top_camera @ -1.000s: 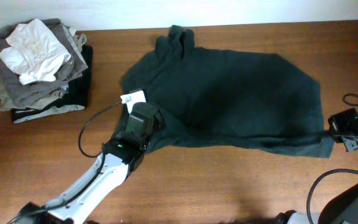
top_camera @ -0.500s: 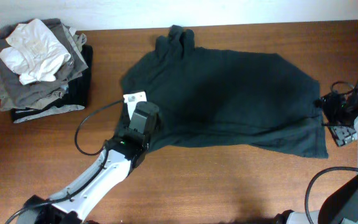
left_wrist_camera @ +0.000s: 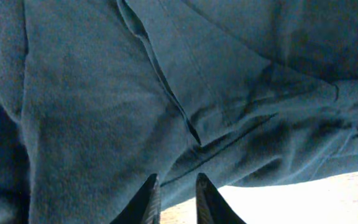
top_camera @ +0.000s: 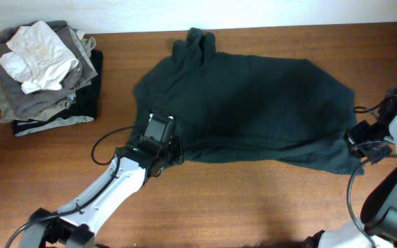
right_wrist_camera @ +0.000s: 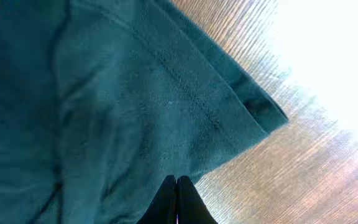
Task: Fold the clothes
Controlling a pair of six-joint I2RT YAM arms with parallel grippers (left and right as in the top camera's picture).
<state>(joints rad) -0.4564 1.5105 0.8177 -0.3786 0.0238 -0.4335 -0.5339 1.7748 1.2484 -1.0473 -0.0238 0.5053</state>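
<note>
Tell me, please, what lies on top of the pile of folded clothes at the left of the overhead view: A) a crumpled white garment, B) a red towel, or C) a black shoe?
A: a crumpled white garment sits atop the pile of folded clothes.

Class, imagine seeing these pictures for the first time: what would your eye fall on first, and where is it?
A dark green garment sprawls across the middle of the table. A stack of folded clothes, crumpled white piece on top, sits at the far left corner. The left gripper and right gripper are at the garment's near corners.
</note>
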